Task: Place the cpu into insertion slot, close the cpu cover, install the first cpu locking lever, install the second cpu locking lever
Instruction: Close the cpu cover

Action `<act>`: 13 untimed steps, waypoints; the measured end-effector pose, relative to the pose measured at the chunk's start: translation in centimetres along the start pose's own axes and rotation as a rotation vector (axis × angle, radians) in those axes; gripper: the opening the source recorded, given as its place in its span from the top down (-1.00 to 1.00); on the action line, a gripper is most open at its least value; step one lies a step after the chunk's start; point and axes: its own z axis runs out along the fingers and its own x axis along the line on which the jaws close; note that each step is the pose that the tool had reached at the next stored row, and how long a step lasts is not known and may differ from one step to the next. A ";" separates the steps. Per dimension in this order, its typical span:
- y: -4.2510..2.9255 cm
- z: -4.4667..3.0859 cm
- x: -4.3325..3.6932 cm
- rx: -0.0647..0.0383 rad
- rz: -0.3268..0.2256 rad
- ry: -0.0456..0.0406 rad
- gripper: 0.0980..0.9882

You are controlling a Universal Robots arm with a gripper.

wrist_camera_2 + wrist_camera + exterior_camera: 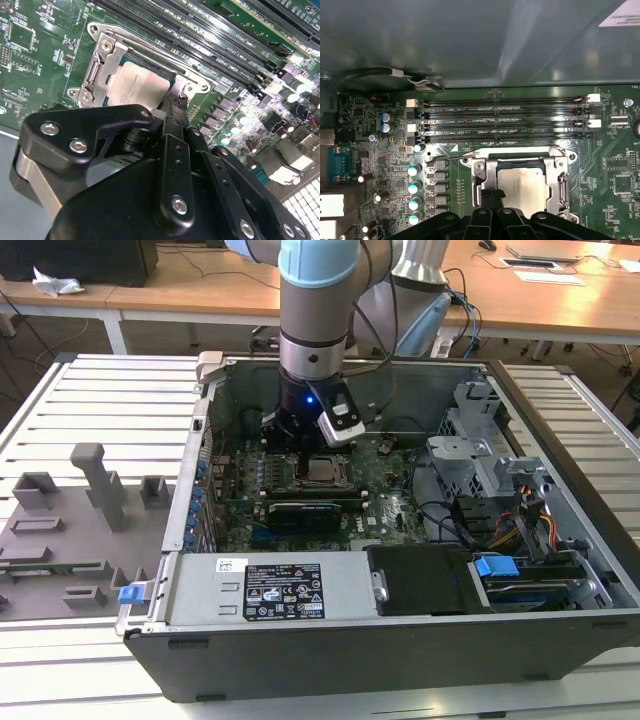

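The cpu [525, 184] lies flat in the insertion slot [325, 471], its silver top face up [136, 84]. The cpu cover [479, 167] is down over it, and its silver frame [102, 62] rings the chip. A thin wire lever [441, 159] runs along one side of the socket, with its end sticking out past the corner. My gripper [490, 196] stands at the socket's edge, fingertips pressed together. In the second wrist view the gripper [177, 102] touches the frame's corner beside the chip. In the exterior view the gripper [303, 445] hangs low over the board, at the socket's left.
Several long black memory slots [505, 120] run beside the socket. Capacitors [413, 187] stand in a row near it. The open case wall [195, 455] rises on the exterior view's left, and drive cages and cables [490, 480] are on its right. A power supply [270, 590] lies in front.
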 end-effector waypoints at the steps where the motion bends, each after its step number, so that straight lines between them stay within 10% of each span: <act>1: -0.01 0.10 0.01 0.000 0.000 0.0000 0.98; 13: -0.01 0.58 0.18 0.000 0.000 0.0000 0.98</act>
